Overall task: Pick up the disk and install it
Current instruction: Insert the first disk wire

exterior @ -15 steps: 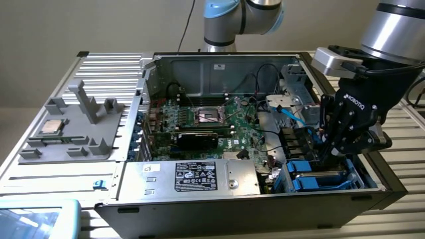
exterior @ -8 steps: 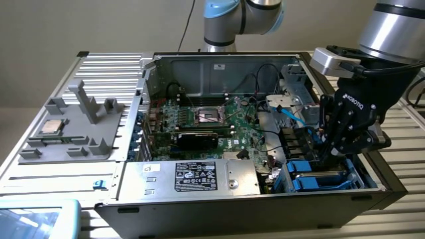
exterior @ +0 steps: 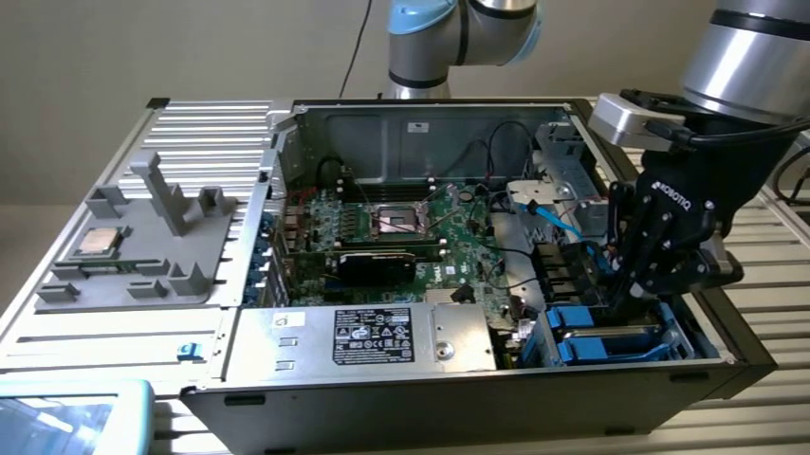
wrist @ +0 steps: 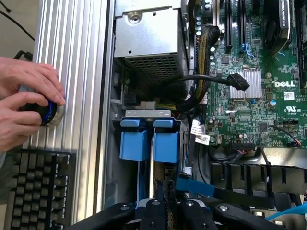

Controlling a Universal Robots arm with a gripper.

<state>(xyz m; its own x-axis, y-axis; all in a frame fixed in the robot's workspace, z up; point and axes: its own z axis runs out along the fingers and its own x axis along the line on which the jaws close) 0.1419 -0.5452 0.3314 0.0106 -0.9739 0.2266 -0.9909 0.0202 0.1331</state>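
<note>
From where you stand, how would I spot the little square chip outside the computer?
Find the open computer case, then look to the exterior view's left, where a grey plastic holder sits on the ribbed metal table. The chip lies on it: the one flat, copper-tan square among dull grey blocks.

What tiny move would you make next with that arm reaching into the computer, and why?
Probably a slow, short press straight down: the gripper is low in the corner drive bay, right at the blue-framed disk beside a second blue carrier.
</note>
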